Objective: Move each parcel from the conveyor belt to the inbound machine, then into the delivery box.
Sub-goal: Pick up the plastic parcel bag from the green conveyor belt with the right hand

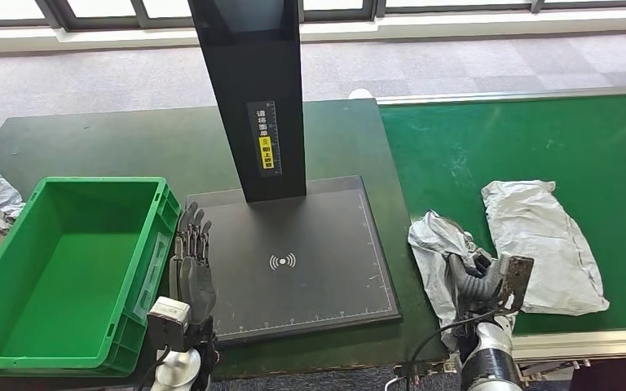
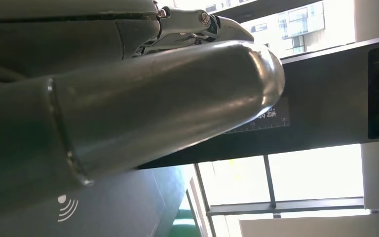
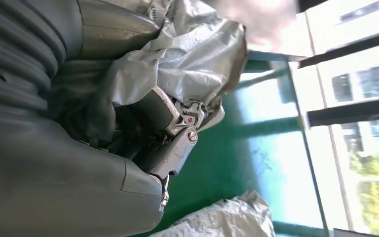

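my right hand (image 1: 474, 273) gripped a crumpled grey parcel (image 1: 434, 244) at the near left edge of the green conveyor belt (image 1: 489, 138), fingers (image 3: 177, 148) closed into its folds. its long axis ran from about eleven to five o'clock. a second parcel (image 1: 538, 244) lay flat just beside it at three o'clock, long axis also near eleven to five. my left hand (image 1: 194, 261) held nothing, fingers straight and pointing to twelve, at the left edge of the inbound machine (image 1: 310, 269), next to the green delivery box (image 1: 69, 269) on the counter (image 1: 114, 147).
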You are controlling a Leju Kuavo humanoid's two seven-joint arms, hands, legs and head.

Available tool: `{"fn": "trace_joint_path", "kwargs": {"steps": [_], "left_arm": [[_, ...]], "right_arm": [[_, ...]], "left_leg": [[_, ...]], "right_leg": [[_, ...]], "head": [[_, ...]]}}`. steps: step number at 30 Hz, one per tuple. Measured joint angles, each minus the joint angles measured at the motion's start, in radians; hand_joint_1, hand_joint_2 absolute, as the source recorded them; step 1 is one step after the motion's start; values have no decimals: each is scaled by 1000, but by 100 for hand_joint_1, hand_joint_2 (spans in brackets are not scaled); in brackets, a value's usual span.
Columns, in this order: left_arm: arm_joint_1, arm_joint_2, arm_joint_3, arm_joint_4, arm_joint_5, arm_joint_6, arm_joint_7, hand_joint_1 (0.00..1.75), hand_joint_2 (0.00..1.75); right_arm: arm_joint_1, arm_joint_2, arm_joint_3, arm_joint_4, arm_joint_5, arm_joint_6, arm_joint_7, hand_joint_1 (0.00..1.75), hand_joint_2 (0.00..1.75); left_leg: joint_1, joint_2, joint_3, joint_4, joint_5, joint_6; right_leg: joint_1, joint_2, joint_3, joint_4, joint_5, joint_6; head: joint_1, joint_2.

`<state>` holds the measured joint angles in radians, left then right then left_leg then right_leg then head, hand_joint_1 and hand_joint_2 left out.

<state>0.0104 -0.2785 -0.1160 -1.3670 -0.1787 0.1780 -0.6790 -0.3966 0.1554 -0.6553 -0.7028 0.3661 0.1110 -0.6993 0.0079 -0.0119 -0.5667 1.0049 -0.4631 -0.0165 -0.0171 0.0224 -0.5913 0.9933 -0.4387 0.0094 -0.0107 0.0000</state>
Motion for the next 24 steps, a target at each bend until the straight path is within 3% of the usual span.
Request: {"fn": "trace_joint_path", "kwargs": {"steps": [3,10,17,24], "left_arm": [[-1,0,0,5,0,-6,0,0,0],[-3,0,0,14,0,-16,0,0,0],[-19,0,0,35,-2,-35,0,0,0],[-45,-1,-1,62,1,-35,0,0,0]], "right_arm": [[29,18,18,-98,-121,43,-1,175,175],[81,45,75,-270,-198,60,-2,175,175],[119,104,210,-491,-230,-1,-3,175,175],[69,145,396,-524,-249,-39,-2,175,175]], "left_leg": [[0,0,0,0,0,0],[0,-1,-1,0,0,0],[0,0,-1,0,0,0],[0,0,-1,0,1,0]], "right_leg": [[0,0,0,0,0,0],[-1,-1,-1,0,0,0],[0,-1,-1,0,0,0],[0,0,-1,1,0,0]], "head": [[0,0],[0,0],[0,0],[0,0]]}}
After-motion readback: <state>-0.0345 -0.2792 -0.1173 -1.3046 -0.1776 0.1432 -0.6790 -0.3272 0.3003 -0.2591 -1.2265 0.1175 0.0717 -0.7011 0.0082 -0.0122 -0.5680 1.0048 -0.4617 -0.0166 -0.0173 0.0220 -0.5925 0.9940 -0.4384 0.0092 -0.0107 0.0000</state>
